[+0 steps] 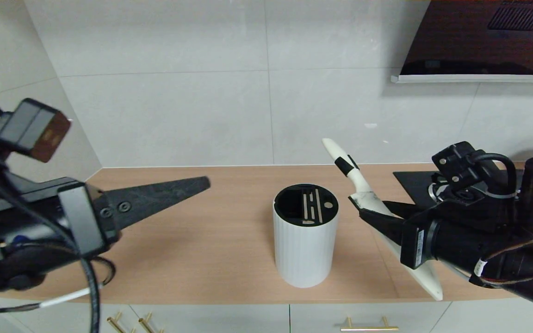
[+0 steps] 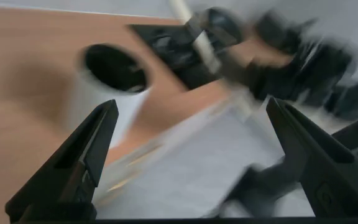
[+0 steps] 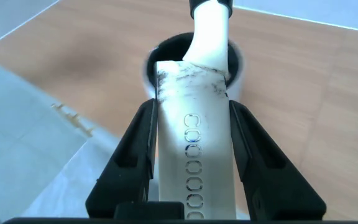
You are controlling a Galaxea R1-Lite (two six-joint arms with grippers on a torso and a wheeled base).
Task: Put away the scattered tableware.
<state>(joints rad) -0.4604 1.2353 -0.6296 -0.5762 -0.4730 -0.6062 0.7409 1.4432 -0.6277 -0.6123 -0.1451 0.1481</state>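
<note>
A white ribbed cylindrical utensil holder (image 1: 305, 245) with a black slotted top stands mid-counter. My right gripper (image 1: 372, 215), just right of the holder and above the counter, is shut on a white knife. The knife's black-banded handle angles up toward the wall, and its blade end reaches the counter's front edge. In the right wrist view the knife (image 3: 194, 130) lies between the jaws of the right gripper (image 3: 191, 115), with the holder (image 3: 160, 59) beyond it. My left gripper (image 1: 197, 185) hovers left of the holder, open and empty; the left wrist view shows the left gripper (image 2: 191, 106) facing the holder (image 2: 107, 87).
The wooden counter (image 1: 201, 249) runs along a tiled wall. A black cooktop (image 1: 412, 185) sits at the right behind my right arm, with a dark range hood (image 1: 479, 41) above. Drawers with gold handles (image 1: 369, 327) are below the front edge.
</note>
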